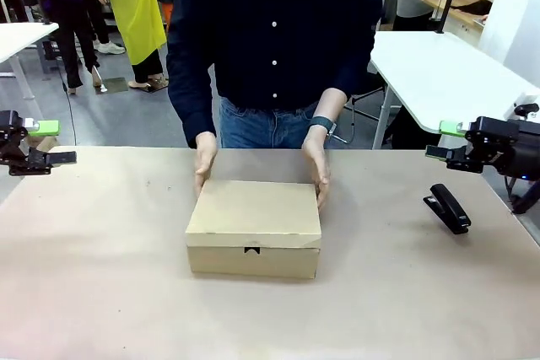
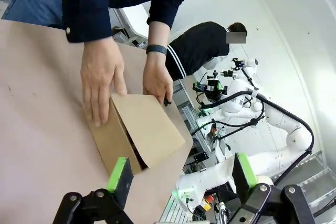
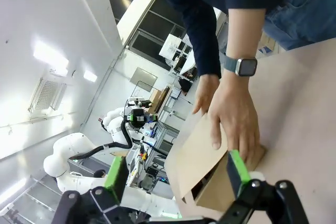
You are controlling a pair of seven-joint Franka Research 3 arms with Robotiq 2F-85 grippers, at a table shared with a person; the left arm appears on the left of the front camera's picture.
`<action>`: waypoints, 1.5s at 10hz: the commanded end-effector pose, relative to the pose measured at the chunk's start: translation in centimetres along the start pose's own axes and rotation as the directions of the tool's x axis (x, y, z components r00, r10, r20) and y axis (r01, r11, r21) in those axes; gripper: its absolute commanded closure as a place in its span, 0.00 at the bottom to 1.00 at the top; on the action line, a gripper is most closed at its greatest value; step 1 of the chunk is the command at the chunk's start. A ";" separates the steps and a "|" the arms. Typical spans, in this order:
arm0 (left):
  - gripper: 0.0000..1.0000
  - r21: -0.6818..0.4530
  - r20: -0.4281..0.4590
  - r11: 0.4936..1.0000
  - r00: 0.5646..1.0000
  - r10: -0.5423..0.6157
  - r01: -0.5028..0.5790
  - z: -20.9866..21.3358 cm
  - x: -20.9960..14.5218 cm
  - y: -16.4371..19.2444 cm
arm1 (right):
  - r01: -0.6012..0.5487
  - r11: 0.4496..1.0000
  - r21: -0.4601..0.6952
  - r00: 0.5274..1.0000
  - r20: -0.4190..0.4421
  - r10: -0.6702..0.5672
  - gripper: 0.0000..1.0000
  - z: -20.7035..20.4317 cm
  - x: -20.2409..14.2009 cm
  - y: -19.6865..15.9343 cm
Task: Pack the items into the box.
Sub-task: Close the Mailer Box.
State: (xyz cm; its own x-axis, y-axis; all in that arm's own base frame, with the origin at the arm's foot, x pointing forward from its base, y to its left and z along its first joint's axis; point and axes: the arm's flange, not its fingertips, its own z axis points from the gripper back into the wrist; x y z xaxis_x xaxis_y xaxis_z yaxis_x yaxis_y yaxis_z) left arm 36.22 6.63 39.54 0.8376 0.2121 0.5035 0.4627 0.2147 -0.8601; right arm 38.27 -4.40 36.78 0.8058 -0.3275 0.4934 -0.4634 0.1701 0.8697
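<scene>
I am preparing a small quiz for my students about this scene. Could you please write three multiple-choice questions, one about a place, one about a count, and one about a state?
1. Where does the black stapler lie?
A. on top of the box
B. on the table, toward the robot's right of the box
C. in the person's hand

2. How many of the person's hands touch the box?
A. none
B. one
C. two

3. In what state is the lid of the box?
A. down but not fully shut
B. standing fully open
C. torn off and lying beside the box

Answers:
1 B: the stapler rests on the table near the right gripper, apart from the box.
2 C: one hand and the other hand hold the two far corners.
3 A: the flap is down, but a gap still shows along its sides.
</scene>
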 end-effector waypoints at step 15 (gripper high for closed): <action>0.00 0.004 0.003 1.000 1.000 -0.022 0.022 0.2 0.1 -0.2 | -0.005 1.000 0.009 1.000 0.003 0.005 0.00 -0.1 0.1 0.2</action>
State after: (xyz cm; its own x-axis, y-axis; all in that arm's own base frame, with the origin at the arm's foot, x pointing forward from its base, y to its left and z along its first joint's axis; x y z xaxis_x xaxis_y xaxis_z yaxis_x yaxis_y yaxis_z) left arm 36.22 6.63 39.54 0.8375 0.2121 0.5035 0.4627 0.2148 -0.8601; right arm 38.27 -4.40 36.78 0.8058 -0.3274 0.4935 -0.4634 0.1701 0.8696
